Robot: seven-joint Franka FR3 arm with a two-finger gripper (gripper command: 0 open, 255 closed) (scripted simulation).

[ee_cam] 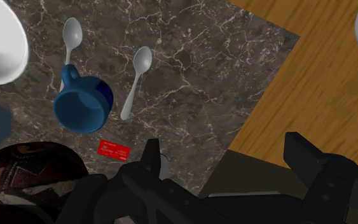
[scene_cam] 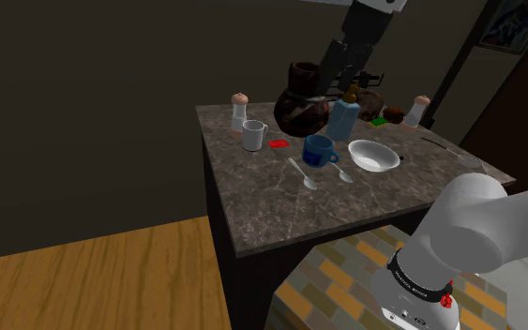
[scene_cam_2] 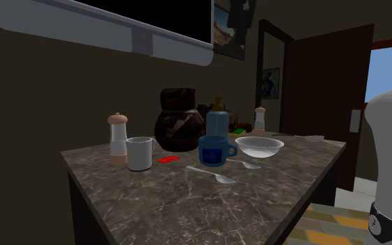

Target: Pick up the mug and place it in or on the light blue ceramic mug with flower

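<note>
Two mugs stand on the desk [scene_cam: 280, 211] — a white mug [scene_cam: 253, 135] and, at its three o'clock in the shoulder view, a blue mug [scene_cam: 320, 150] — with two spoons [scene_cam: 301, 172] at the blue mug's seven and five, and one bowl [scene_cam: 374, 155] at its three. One dark jug [scene_cam: 301, 103] looms at twelve (a red card [scene_cam: 279, 143] lies between the mugs). The jaws gape wide, clasping nothing, above the desk's edge near the card.

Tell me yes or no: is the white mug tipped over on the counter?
No. The white mug stands upright on the dark marbled counter, its opening facing up, next to the red card.
</note>
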